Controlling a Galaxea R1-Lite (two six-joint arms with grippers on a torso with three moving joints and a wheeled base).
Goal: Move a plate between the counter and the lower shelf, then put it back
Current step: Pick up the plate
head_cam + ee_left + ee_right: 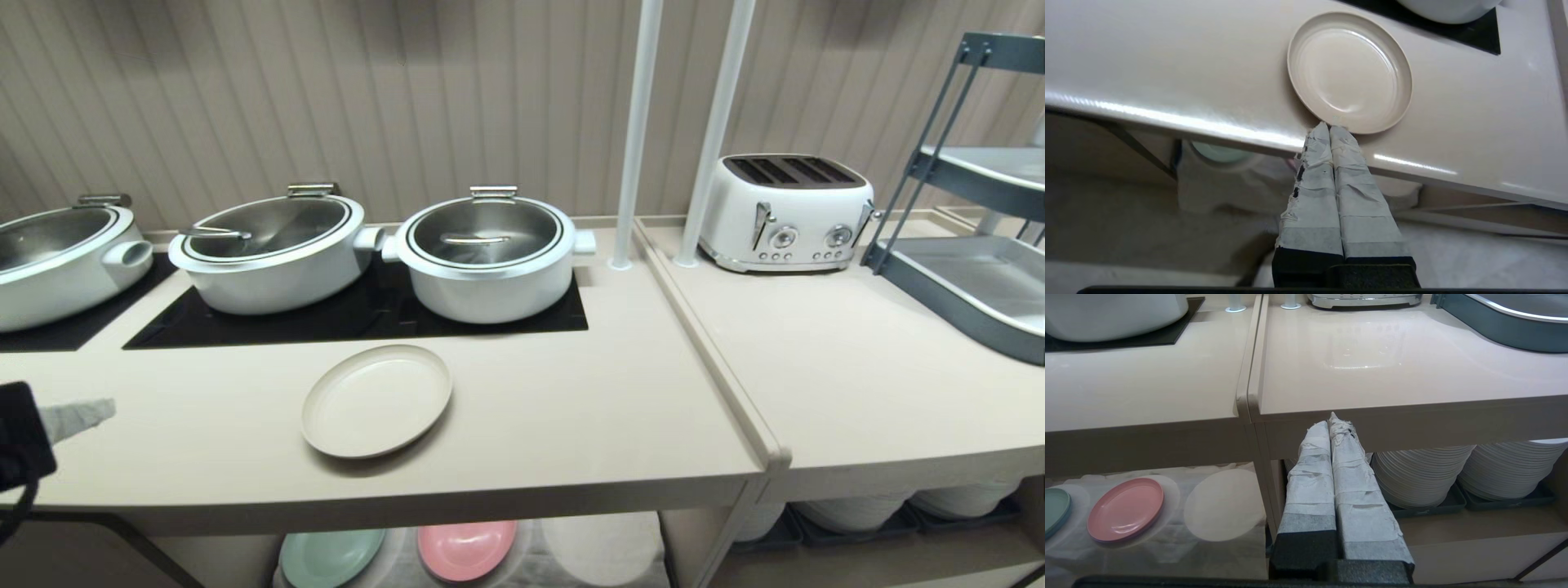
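The cream plate (375, 400) lies flat on the counter (571, 408), near its front edge and in front of the black hob. My left gripper (108, 407) enters at the far left over the counter's front, pointing toward the plate and well apart from it. In the left wrist view its taped fingers (1329, 127) are pressed together and empty, aimed at the plate (1349, 71). My right gripper (1333, 421) is shut and empty, low before the counter's front edge. The lower shelf (1167, 551) under the counter is draped with white cloth.
Three white pots (488, 253) stand on the hob. A mint-green plate (331, 557) and a pink plate (465, 549) lie on the shelf cloth. A white toaster (785, 212), two white poles (637, 131) and a grey rack (971, 269) stand at the right. White plate stacks (1421, 473) fill the neighbouring bay.
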